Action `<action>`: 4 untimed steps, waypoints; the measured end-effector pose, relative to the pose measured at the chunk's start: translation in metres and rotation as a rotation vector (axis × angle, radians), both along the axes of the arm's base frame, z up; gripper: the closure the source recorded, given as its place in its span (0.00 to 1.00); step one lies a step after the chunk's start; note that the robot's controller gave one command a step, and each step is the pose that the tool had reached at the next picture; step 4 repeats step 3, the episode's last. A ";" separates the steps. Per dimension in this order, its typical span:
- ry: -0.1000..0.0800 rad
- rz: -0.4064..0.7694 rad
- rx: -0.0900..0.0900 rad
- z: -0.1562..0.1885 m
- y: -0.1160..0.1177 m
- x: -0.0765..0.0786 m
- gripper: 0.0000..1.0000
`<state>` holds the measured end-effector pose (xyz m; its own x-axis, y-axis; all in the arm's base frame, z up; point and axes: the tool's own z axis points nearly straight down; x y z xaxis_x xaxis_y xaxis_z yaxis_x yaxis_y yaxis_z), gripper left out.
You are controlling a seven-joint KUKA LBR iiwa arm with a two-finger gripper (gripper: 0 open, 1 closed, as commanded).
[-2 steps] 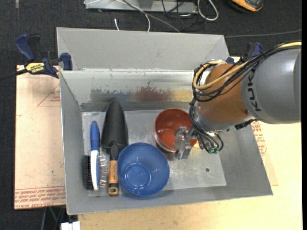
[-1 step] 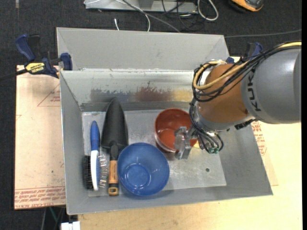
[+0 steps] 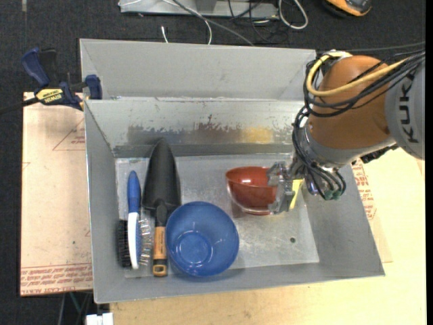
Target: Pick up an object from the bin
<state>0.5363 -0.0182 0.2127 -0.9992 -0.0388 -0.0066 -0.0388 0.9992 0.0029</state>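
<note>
Red bowl (image 3: 249, 181) sits right of centre on the bin (image 3: 203, 122) floor, mid-depth, opening facing up and a bit toward the camera, so it looks slightly tilted. Gripper (image 3: 279, 189) is down at the bowl's right rim, touching or just beside it. Claw state: cannot tell, since the tip is a jumble of grey metal and a yellow part against the rim. Whether the rim is actually pinched is not readable.

Progress, as a judgement: approach done, gripper at the object. Grasp not confirmed, and the bowl looks to be resting on the floor, so the lift is not yet done. Left: secure the rim, raise it clear.

Other items lie well apart at the left: blue bowl (image 3: 201, 241) at front centre, black trowel (image 3: 162, 178) behind it, blue-handled brush (image 3: 134, 212) and black brush (image 3: 122, 244) by the left wall.

Hidden: the orange wrist cover (image 3: 352, 107) and cables block the bin's right rear corner. The bowl's right edge is partly covered by the gripper.
</note>
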 end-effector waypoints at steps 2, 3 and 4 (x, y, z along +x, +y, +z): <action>-0.003 0.091 -0.002 -0.040 0.018 0.023 1.00; 0.000 -0.022 0.003 0.005 0.052 0.044 1.00; 0.000 -0.022 0.003 0.005 0.052 0.044 1.00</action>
